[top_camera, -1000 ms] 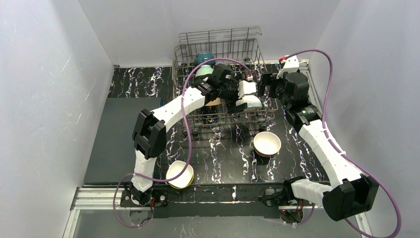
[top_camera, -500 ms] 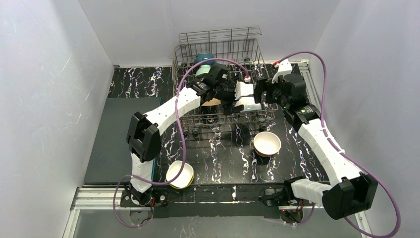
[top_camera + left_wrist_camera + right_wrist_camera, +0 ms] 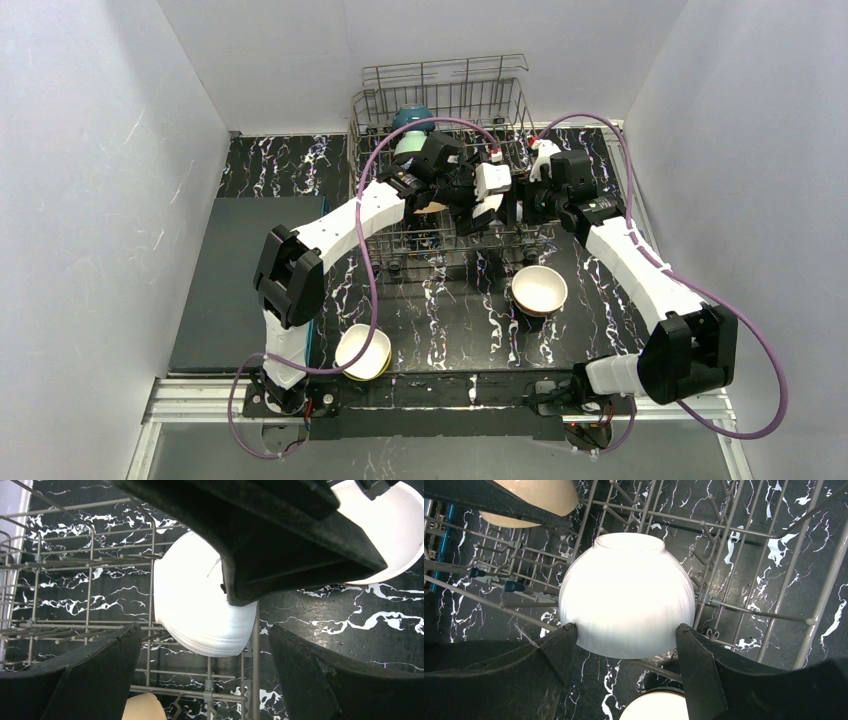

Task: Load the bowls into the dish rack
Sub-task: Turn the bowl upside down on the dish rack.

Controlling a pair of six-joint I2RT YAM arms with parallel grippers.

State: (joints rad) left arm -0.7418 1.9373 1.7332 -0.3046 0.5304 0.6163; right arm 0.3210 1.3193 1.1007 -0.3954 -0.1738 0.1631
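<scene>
The dish rack (image 3: 440, 92) stands at the back of the table, with a teal bowl (image 3: 411, 117), a mint bowl (image 3: 408, 144) and a tan bowl (image 3: 531, 500) in it. A white bowl (image 3: 626, 597) sits bottom-up on the rack's tines (image 3: 744, 530). My right gripper (image 3: 624, 640) is shut on the white bowl, one fingertip on each side of its rim. My left gripper (image 3: 205, 680) hangs open over the rack floor (image 3: 150, 605), just short of the white bowl (image 3: 195, 600), and holds nothing. Both grippers meet over the rack's front right part.
A cream bowl (image 3: 540, 290) rests on a dark one on the marble table in front of the rack. A yellow-green bowl stack (image 3: 363, 352) sits by the left arm's base. A dark grey mat (image 3: 235, 280) covers the table's left side. Purple cables loop over both arms.
My right arm has swung left and down to the rack, and its jaws have narrowed onto the white bowl. The left gripper has stayed open and barely shifted.
</scene>
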